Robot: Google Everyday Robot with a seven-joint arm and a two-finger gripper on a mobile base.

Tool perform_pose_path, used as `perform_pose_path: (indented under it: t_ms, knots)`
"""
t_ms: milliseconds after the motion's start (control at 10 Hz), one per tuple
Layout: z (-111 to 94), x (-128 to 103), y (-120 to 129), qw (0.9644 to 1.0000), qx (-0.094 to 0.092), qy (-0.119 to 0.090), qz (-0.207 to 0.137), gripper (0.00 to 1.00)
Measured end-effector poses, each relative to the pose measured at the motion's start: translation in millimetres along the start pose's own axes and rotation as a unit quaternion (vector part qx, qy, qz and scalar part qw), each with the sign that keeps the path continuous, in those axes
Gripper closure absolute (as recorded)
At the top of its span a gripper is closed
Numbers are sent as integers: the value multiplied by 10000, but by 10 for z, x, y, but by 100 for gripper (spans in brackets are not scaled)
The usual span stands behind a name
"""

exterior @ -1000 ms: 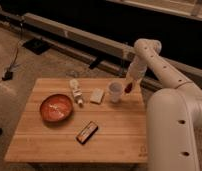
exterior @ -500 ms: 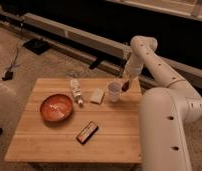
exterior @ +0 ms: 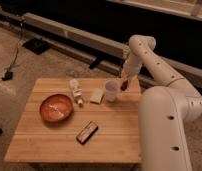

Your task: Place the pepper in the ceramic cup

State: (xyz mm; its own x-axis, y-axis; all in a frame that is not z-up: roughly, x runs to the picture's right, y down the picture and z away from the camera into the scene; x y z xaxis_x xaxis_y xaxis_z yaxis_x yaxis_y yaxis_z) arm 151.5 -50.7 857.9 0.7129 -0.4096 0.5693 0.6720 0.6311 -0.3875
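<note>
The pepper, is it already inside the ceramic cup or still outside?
Outside. The pepper hangs at the gripper, just right of the ceramic cup near its rim, above the table, not inside the cup.

We see a square table of light wood (exterior: 49, 142) in the lower left of the frame. A round orange-red bowl (exterior: 56, 108) sits on its left side. A clear bottle with a white label (exterior: 76, 91) lies near the back. Just right of it lies a small pale flat block (exterior: 97, 96). A flat black-and-red box (exterior: 87, 132) lies near the middle. The gripper (exterior: 125, 80) hangs at the table's back right edge.
</note>
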Motion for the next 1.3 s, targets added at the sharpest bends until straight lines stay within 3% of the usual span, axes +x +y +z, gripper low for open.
perform_pose_path:
  t_ms: [200,500,600,900,1100,1300]
  knots:
    - [-166,-147,-167,9997,131,54,-223,100]
    - [-194,-346,-313,9986,260,-72,-455,99]
    - [-182,-381,-328,9983,291,-128,-489,95]
    - [-65,-520,-330,9969,339,-371,-608,68]
    - [-40,-473,-380,9973,334,-279,-591,71]
    - [9,-452,-500,9970,319,-302,-634,91]
